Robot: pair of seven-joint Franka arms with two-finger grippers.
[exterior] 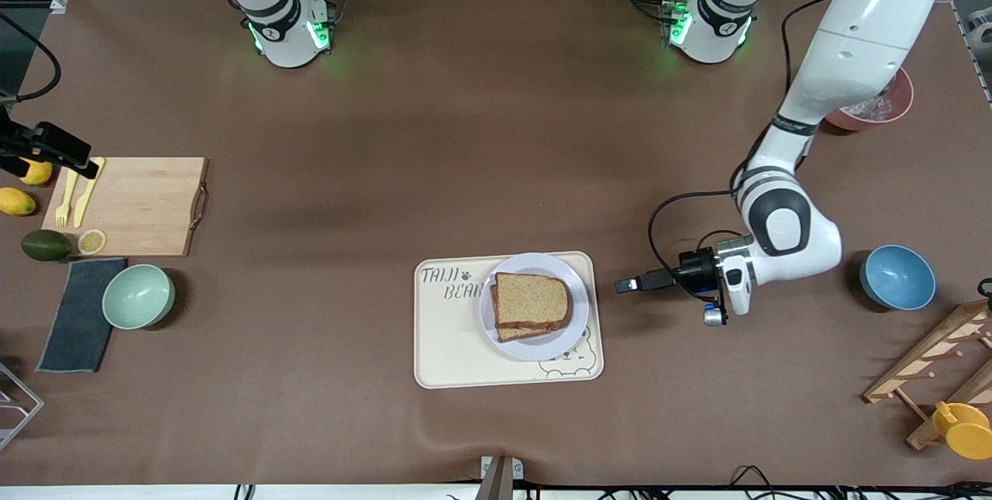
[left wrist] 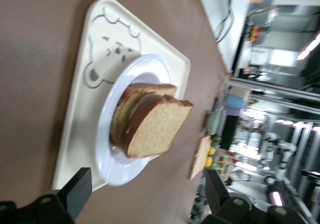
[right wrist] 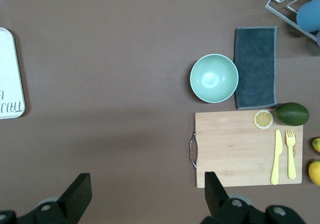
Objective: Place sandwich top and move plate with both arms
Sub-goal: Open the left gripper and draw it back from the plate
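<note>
The sandwich top (exterior: pixel 532 300) lies on a second slice on the plate (exterior: pixel 563 346), one plate on one tray (exterior: pixel 449 353). The left gripper (exterior: pixel 626 284) is low beside the tray, jaws apart. The right gripper (right wrist: pixel 145 194) hangs above the cutting board (exterior: pixel 139 205), jaws apart too.

Your two glossy white jointed arms (exterior: pixel 845 58) rise from round bases with green-lit rings (exterior: pixel 294 31). Black bands mark the joints, and there is a grey oval cap on the left arm's elbow (exterior: pixel 779 225). A black cable (exterior: pixel 666 213) loops to its black gripper (exterior: pixel 632 284); black wedge fingers (left wrist: pixel 77 189) appear in both wrist views.
</note>
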